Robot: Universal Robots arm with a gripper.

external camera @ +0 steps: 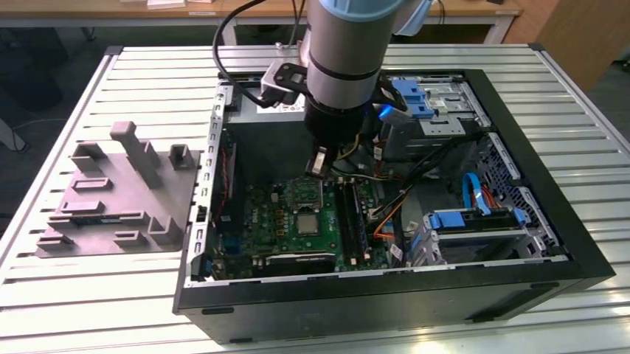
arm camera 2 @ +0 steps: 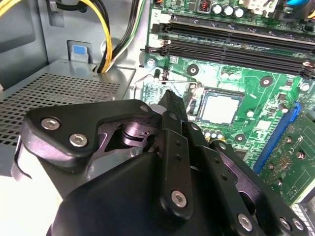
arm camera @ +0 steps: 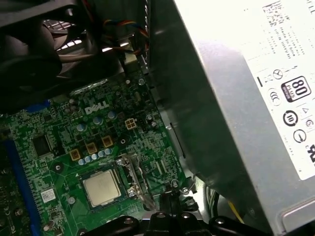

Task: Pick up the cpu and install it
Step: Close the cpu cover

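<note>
The cpu (external camera: 308,221) is a small silvery square lying flat in its socket on the green motherboard (external camera: 285,228) inside the open computer case. It shows in both wrist views (arm camera 2: 220,108) (arm camera: 101,188), uncovered, with the socket's metal lever (arm camera: 134,173) beside it. My gripper (external camera: 317,164) hangs above the board, a little beyond the socket toward the power supply. Its black fingers (arm camera 2: 170,105) are pressed together with nothing between them, and their tips (arm camera: 170,199) sit clear of the cpu.
A grey moulded fixture (external camera: 108,199) stands on the slatted table at the exterior view's left of the case. Inside the case are the power supply (arm camera: 246,98), memory slots (arm camera 2: 231,34), yellow and black cables (arm camera 2: 110,34), blue drive brackets (external camera: 473,217) and the case walls (external camera: 394,295).
</note>
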